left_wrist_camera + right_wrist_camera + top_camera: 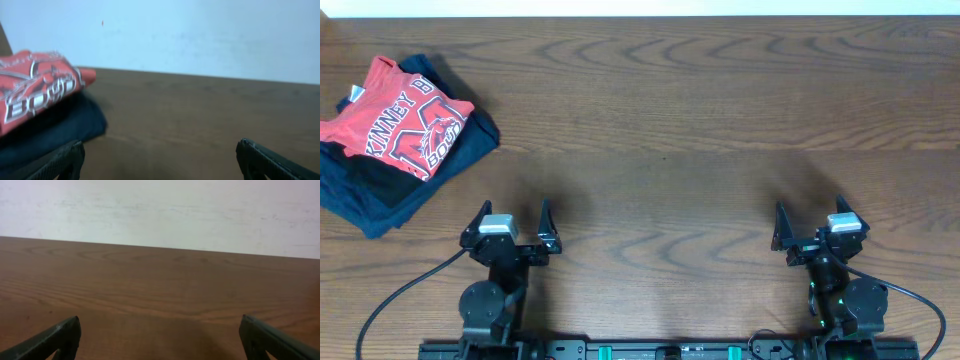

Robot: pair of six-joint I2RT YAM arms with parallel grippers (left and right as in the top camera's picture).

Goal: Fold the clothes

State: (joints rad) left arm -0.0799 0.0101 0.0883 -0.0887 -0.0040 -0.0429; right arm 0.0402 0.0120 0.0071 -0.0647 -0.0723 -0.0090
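Overhead, T-shirt (405, 120): crumpled at the far left corner of the surface (670, 120), print side up, lying on a navy garment (380, 195).
Overhead, left fingers (477, 225): spread wide, holding nothing, at the near edge, well apart from the T-shirt.
Overhead, right fingers (782, 232): spread wide, holding nothing, at the near edge on the right side.
Left wrist, T-shirt (40, 85): at the far left, white lettering showing, on top of the navy garment (65, 125).
Left wrist, left fingers (65, 160): both tips at the bottom corners, wide apart, bare surface (200, 110) between them.
Right wrist, right fingers (55, 340): tips at the bottom corners, wide apart, only surface (160, 280) and a pale wall (160, 210) ahead.
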